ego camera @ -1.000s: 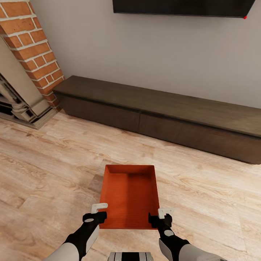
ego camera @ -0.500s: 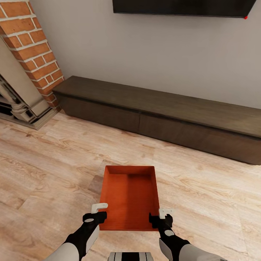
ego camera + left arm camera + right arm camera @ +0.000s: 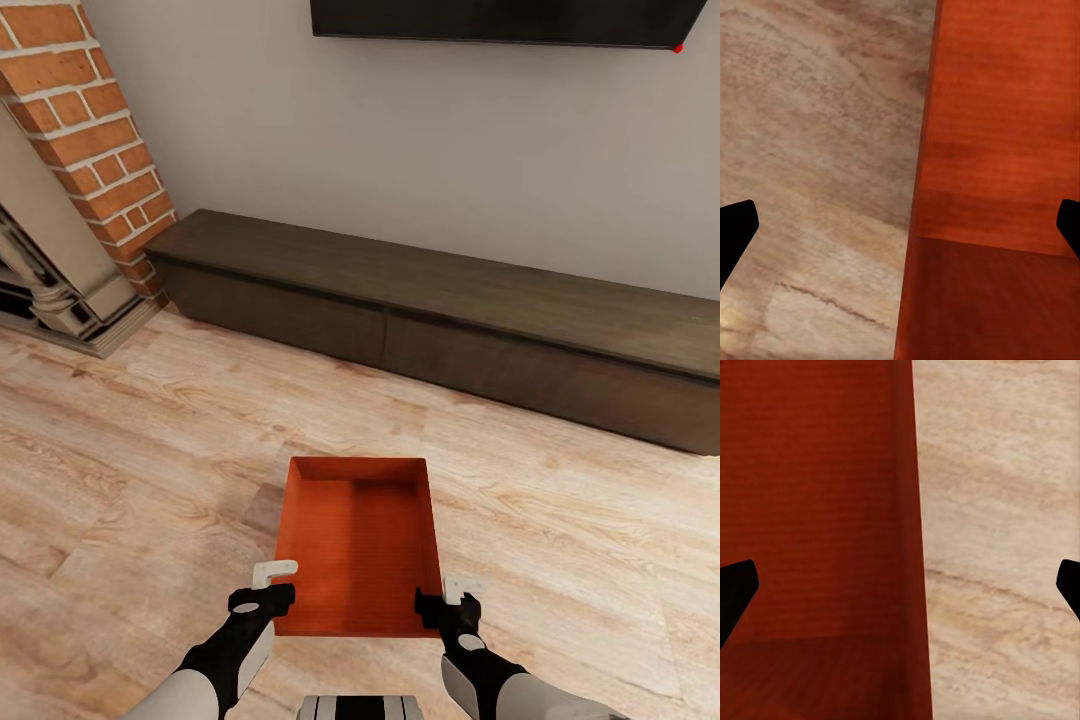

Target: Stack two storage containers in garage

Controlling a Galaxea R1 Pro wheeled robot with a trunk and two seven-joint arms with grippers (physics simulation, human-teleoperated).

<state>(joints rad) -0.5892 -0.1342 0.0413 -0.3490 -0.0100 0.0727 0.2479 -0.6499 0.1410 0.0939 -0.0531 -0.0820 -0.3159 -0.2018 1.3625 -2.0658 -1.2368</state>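
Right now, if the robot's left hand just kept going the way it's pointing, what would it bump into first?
Probably the side wall of the orange container. In the wrist view the left hand is open, its fingers either side of that wall's rim, wood floor beyond. Depth is hard to judge.

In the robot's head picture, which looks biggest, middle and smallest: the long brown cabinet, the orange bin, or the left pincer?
1. Cabinet: biggest, stretching nearly across the picture, though it sits farthest away.
2. Bin: middle.
3. Left pincer: smallest, even though it is closest to the camera.
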